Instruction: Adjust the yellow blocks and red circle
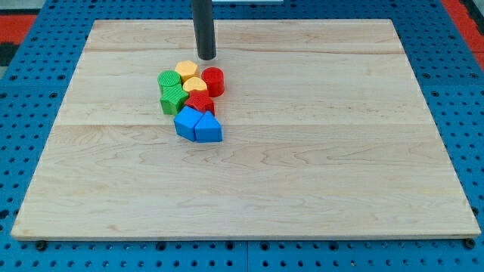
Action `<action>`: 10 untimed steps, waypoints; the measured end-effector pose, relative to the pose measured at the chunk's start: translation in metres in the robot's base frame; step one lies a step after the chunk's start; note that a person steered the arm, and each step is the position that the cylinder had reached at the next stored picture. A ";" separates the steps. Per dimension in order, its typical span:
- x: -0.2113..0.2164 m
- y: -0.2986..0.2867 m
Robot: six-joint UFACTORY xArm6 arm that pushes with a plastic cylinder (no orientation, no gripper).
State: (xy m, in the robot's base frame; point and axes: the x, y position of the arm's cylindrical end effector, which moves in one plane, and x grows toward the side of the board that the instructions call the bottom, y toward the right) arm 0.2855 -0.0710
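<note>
My tip (206, 57) stands on the wooden board just above a cluster of blocks, slightly to the view's top of the red circle (213, 80) and to the right of the yellow hexagon (186, 71). A second yellow block, heart-shaped (195, 85), lies between the hexagon and the red circle, touching both. The tip is apart from all blocks by a small gap.
In the same cluster are a green round block (167, 78), a green star (174, 98), a red star (200, 103), a blue cube (185, 122) and a blue triangle (209, 128). The wooden board (302, 166) lies on a blue pegboard (461, 91).
</note>
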 end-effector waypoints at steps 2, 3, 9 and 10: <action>0.008 -0.060; 0.033 -0.042; 0.063 0.045; 0.069 0.050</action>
State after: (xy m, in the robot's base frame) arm 0.3542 -0.0210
